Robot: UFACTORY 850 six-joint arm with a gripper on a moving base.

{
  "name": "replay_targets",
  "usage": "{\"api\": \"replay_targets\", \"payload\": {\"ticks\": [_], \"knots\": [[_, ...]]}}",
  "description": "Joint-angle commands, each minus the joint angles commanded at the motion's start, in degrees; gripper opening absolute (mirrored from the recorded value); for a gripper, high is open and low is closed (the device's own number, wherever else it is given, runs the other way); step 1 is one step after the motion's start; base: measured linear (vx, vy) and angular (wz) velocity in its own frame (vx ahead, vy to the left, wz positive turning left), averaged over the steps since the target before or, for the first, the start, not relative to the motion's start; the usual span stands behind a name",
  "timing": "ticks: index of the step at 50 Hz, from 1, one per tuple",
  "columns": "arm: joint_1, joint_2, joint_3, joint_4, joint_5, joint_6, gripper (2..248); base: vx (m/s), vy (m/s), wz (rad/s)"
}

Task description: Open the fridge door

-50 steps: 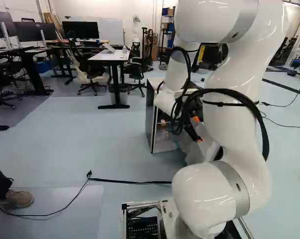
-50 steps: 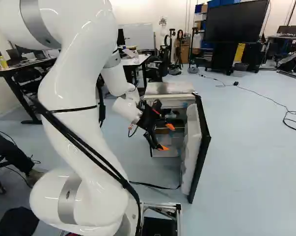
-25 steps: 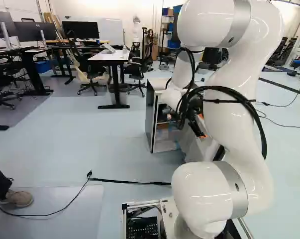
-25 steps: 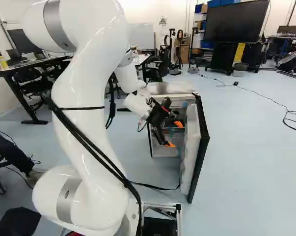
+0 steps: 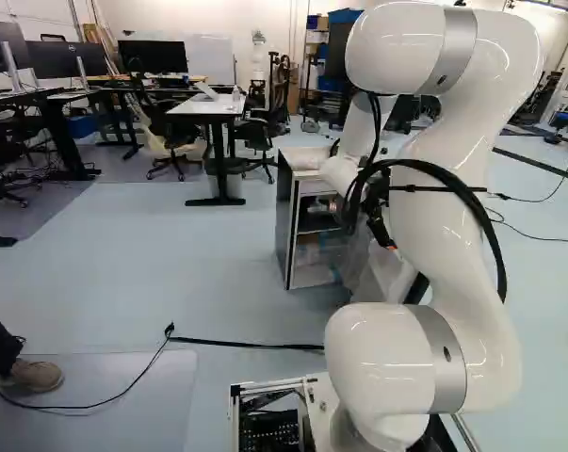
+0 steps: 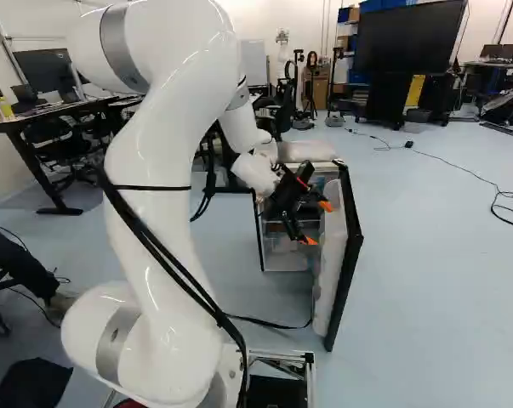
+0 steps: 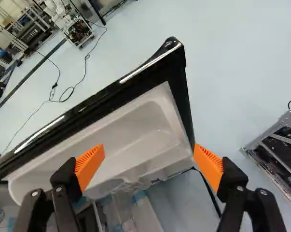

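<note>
The fridge [image 5: 285, 218] stands ahead of the arm [image 6: 158, 212], and its door [image 6: 348, 246] is open, reaching from the right side of the fridge towards the near part of the floor [image 6: 443, 255]. The gripper [image 7: 149, 165] is on the inner side of the door, by the open front of the fridge, with its fingers spread wide and nothing held between them. In the wrist view the white door lining [image 7: 140, 137] lies ahead of the fingers, and one orange pad [image 7: 209, 166] shows beside the door's near edge; whether it touches there I cannot tell. The step in hand looks to be the last one, pushing the door wider from inside, since the seal is well broken and there is no need for a grip. The next move calls for laying a finger against the lining and sweeping it to the right, along the door's own arc, with the fingers left as they are. Pressing too hard or off that arc could scrape the lining or tug the fridge round. If this opening is enough, the arm need only back out cleanly.
</note>
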Motion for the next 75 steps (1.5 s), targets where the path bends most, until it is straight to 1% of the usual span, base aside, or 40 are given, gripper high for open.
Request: {"api": "replay_targets", "payload": {"ticks": [10,48,75], "knots": [[-2.01,-1.33,-2.95,0.00,0.00,0.00,247,0.000,0.000,0.000],[-8.88,-8.83,-15.31,0.00,0.00,0.00,247,0.000,0.000,0.000],[-12.87,-14.12,-24.12,0.00,0.00,0.00,247,0.000,0.000,0.000]]}}
